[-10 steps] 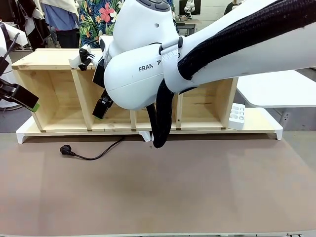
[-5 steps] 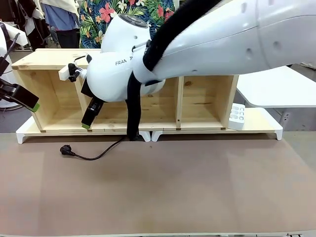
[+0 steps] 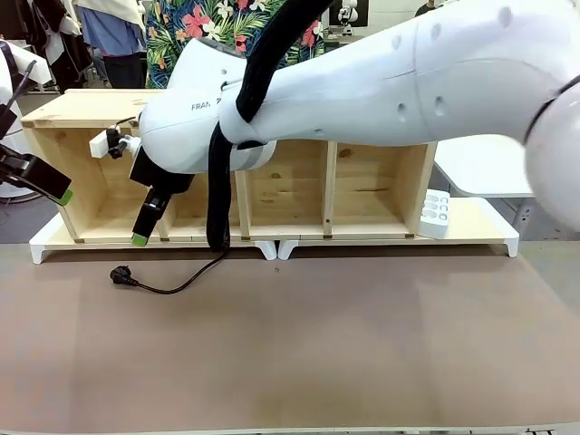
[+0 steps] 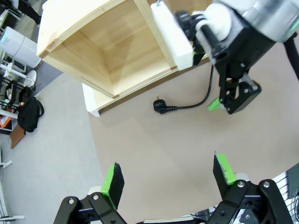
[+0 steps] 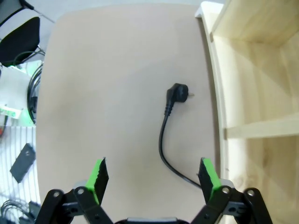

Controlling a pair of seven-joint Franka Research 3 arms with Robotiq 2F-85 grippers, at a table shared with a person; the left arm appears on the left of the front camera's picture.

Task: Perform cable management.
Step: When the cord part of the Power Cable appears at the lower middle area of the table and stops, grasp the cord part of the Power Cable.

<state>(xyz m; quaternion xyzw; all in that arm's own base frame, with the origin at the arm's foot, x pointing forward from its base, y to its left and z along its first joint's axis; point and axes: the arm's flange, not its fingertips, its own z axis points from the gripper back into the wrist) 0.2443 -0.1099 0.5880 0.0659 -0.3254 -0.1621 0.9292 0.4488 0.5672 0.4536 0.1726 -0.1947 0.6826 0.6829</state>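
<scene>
The cable lies on the brown table in front of the wooden shelf, its black plug at the left end. The cord runs right and disappears behind the right arm's hose. My right gripper hangs open a little above the plug, in front of the shelf's left compartment. The right wrist view looks down on the plug and the cord, which lie between the open gripper fingers, well below them. My left gripper is open and empty, high at the table's left, seeing the cable.
A wooden shelf with several open compartments stands on white bases along the far side. A white power strip leans at its right end. A person in a flowered shirt stands behind it. A white table is at the right.
The right arm has swung left across the shelf front and lowered, bringing its open gripper from the shelf's middle to above the plug. The cable and the left gripper have not moved.
</scene>
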